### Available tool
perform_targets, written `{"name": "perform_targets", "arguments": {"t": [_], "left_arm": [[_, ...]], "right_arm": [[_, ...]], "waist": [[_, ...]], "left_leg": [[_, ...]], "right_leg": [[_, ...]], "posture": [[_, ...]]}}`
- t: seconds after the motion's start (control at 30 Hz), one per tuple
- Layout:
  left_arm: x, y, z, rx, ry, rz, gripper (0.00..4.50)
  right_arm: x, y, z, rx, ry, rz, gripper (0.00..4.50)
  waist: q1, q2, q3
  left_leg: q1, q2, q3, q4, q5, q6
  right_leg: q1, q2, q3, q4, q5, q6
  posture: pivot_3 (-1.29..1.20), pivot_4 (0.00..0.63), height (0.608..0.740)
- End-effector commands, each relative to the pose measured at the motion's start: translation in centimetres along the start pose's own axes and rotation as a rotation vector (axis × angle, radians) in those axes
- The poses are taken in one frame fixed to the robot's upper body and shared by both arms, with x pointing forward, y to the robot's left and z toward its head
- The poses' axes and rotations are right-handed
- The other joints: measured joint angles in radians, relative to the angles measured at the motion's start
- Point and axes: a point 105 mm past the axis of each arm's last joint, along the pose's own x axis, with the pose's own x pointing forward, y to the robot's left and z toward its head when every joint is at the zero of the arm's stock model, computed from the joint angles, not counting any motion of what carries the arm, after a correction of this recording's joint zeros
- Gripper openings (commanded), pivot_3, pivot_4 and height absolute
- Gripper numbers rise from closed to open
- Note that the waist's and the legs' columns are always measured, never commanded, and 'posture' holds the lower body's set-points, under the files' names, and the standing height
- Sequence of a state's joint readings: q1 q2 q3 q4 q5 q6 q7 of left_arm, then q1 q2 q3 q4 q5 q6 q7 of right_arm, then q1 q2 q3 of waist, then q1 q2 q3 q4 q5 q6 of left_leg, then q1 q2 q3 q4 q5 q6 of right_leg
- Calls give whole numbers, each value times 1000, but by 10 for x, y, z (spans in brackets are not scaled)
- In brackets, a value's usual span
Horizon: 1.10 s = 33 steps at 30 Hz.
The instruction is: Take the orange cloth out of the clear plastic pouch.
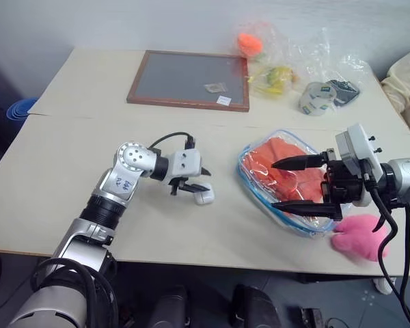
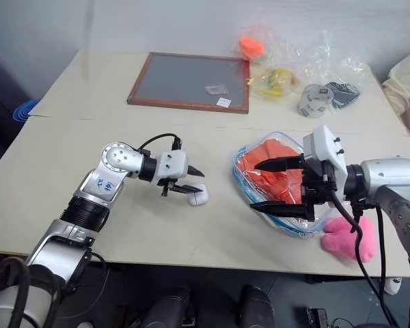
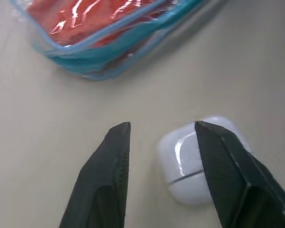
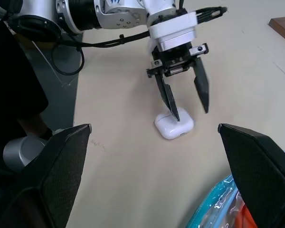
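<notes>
Beige bench (image 1: 68,205) carrying clear plastic pouch (image 1: 256,190), orange cloth (image 1: 287,164) lying inside, not yet extracted. Right pincer (image 1: 281,184) gaping wide over pouch, gripping nothing. Left pincer (image 1: 207,182) parted, empty, hovering at white earbud case (image 1: 203,197). Removal remaining.

Pale beige table (image 1: 68,205), made of two tops joined along a seam running across its width. A plain whitish wall (image 1: 123,20) rises behind the far edge. Dark floor (image 1: 0,171) and a blue object (image 1: 19,108) lie beyond the left edge.
</notes>
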State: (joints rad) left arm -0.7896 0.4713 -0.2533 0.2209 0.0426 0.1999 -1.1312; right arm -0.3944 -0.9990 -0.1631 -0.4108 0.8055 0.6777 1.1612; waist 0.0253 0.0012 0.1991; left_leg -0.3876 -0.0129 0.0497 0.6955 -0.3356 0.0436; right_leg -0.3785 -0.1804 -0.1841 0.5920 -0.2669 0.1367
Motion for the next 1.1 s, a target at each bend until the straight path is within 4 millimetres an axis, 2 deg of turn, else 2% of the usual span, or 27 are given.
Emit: {"name": "perform_targets", "arguments": {"t": [0.03,0.17,0.3,0.43,0.77,0.9,1.03,1.1], "left_arm": [[-10,-12,20,-135,-54,52,3324],[-16,-21,14,-262,-25,131,4470],[-12,-23,3,-322,5,206,4470],[-6,-17,-3,-312,0,247,4470],[11,-29,-6,-252,-25,130,4470],[16,-35,-14,-236,1,113,4470],[17,-32,-22,-251,26,133,4470],[17,-32,-24,-264,33,138,4068]], "right_arm": [[-1,7,6,-16,-22,3,4500],[-2,9,8,-11,-25,2,4500],[-3,8,12,-12,-30,1,4500],[-4,9,12,-17,-24,-1,4500],[-4,4,10,-10,-32,-14,4500],[-2,3,11,-12,-40,-14,4500],[-1,3,11,-12,-40,-14,4500],[-1,3,11,-14,-39,-13,4500]], "waist": [[-3,0,0],[0,0,0],[6,0,0],[8,0,0],[9,0,0],[8,0,0],[8,0,0],[8,0,0]], "left_leg": [[0,0,0,0,0,0],[1,1,0,0,0,0],[1,1,0,1,0,0],[1,0,0,1,0,0],[1,0,0,1,0,0],[1,0,0,1,0,-1],[1,0,0,1,0,0],[1,0,0,1,0,0]], "right_leg": [[0,0,0,0,0,0],[0,0,1,0,0,0],[1,0,1,1,0,0],[1,0,1,0,0,0],[1,0,0,0,0,0],[1,0,1,0,0,0],[1,0,0,0,0,0],[1,0,0,0,0,0]], "posture": [[0,150,740],[0,150,740],[0,150,740],[0,150,740],[0,150,740],[0,150,740],[0,150,740],[0,150,740]]}}
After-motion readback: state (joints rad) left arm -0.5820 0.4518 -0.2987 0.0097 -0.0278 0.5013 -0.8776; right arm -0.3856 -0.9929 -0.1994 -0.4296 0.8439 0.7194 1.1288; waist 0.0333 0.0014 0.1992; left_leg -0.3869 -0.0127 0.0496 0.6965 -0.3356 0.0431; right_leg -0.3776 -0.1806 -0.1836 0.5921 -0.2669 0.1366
